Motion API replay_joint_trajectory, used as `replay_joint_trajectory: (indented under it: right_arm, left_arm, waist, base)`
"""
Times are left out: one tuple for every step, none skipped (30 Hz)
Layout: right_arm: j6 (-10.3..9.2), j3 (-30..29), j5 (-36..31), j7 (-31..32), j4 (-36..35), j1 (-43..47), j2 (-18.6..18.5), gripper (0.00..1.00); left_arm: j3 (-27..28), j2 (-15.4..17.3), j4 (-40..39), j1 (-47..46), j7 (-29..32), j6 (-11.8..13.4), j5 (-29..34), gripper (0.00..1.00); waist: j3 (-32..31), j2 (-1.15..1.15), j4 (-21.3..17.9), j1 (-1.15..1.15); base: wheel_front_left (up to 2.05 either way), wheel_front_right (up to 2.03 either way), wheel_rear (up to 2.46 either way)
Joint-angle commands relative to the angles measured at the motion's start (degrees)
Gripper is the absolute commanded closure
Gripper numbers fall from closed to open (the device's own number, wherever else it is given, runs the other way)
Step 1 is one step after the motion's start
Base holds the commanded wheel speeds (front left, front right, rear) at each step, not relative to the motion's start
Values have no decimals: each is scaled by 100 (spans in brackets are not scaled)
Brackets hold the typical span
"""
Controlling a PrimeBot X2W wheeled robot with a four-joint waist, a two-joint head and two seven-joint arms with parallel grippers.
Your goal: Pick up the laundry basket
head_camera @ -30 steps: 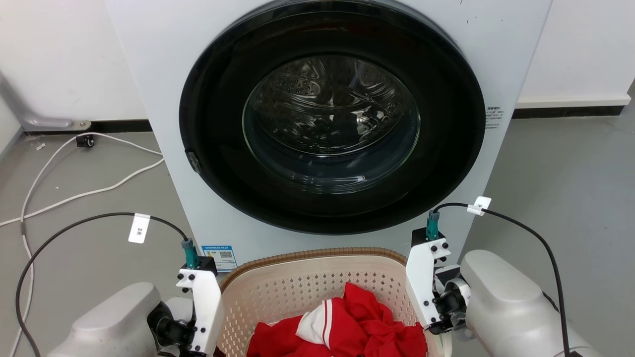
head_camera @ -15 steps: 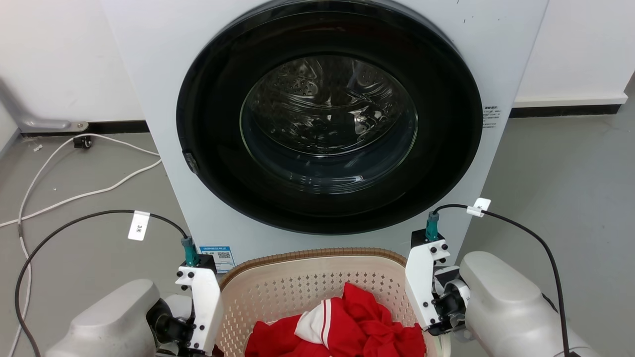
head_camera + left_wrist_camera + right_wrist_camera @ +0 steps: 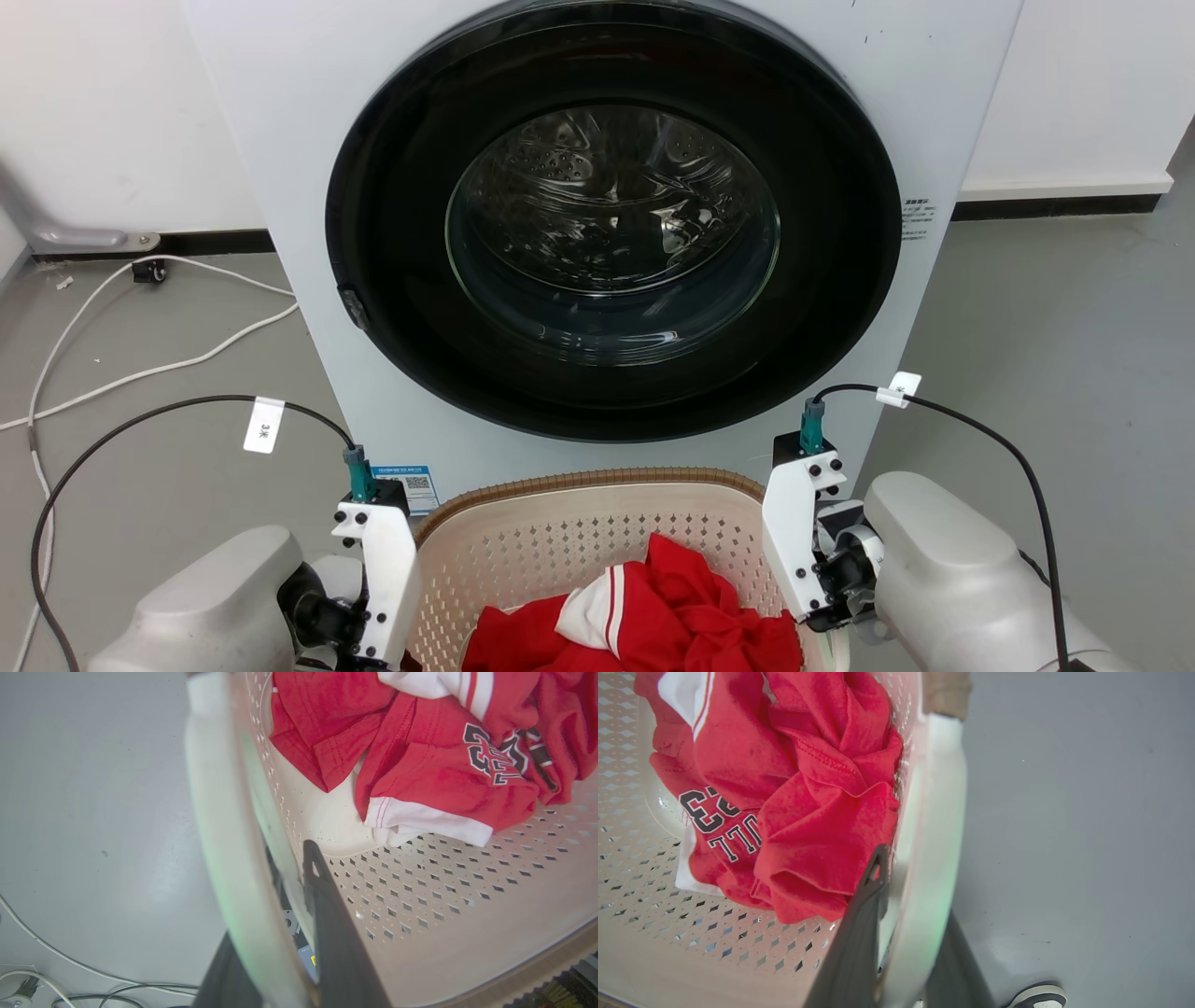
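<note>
The laundry basket [image 3: 579, 481] sits at the near edge of the head view, centred between the two arms and just in front of the washer [image 3: 934, 112], whose round dark door is closed. Its brown woven-look rim curves along the far side above the cream perforated wall. A crumpled red jersey [image 3: 653, 616] with white trim and dark lettering lies inside. Whether the basket's base touches the grey floor [image 3: 1074, 327] cannot be told.

The left gripper [image 3: 280, 877] straddles the basket's left handle [image 3: 210, 788]. One dark finger lies inside, flat against the perforated wall. The other runs outside under the white handle, its tip hidden. The fingers are drawn in narrow with wall and handle pinched between them, so it has hold of the basket's left side.

The right gripper [image 3: 906, 882] mirrors this on the right handle [image 3: 934, 812]. Its inner finger rests against the inside wall, touching the red cloth, and its outer finger passes beneath the handle on the floor side. It too is closed down on the basket's edge.

A white cable [image 3: 140, 373] loops over the floor left of the washer, well apart from the basket. The toe of a shoe [image 3: 1038, 996] shows on the floor near the right arm
</note>
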Motion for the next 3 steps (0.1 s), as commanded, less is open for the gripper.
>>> replay_joint_trajectory:
  right_arm:
    - [-2, 65, -51, 29, 70, -91, -141, 100]
    - [-2, 74, -51, 31, 79, -97, -142, 100]
    - [-2, 81, -49, 31, 87, -102, -142, 100]
  left_arm:
    - [-33, 107, 69, -65, 39, -22, 45, 100]
    - [-34, 103, 70, -66, 37, -23, 43, 100]
    - [-36, 102, 69, -64, 33, -23, 39, 100]
  waist:
    - [-1, 0, -3, 0]
    - [0, 0, -6, 0]
    - [-1, 0, -10, 0]
  base:
    - [0, 0, 0]
    - [0, 0, 0]
    - [0, 0, 0]
